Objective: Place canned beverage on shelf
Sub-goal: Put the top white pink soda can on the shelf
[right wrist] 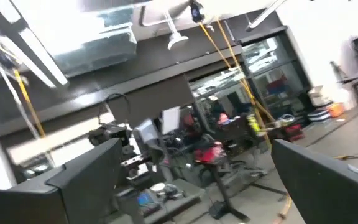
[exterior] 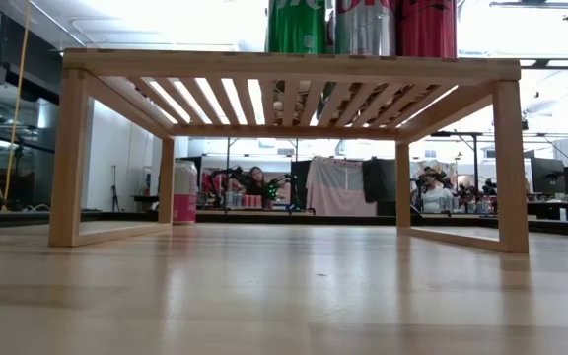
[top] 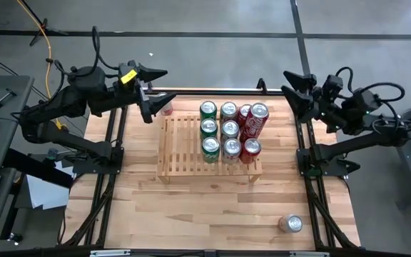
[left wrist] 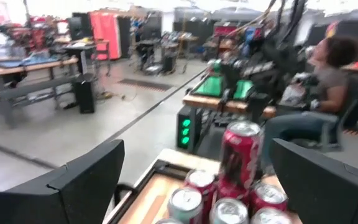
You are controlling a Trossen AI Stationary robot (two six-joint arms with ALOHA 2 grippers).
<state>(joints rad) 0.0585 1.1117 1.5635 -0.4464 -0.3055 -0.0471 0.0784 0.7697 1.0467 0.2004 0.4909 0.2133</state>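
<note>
The light wooden slatted shelf stands mid-table on its short legs. Three green cans, three silver cans and red cans stand upright on its right half. One more red can stands on top of the red ones. A pink-and-white can stands on the table behind the shelf's far left corner, and also shows in the low view. A silver can stands on the table near the front right. My left gripper is open and raised beside the pink can, touching nothing. My right gripper is open and empty past the shelf's far right corner.
The shelf's left half holds no cans. Dark frame rails run along both table sides. People sit at desks in the room beyond the table.
</note>
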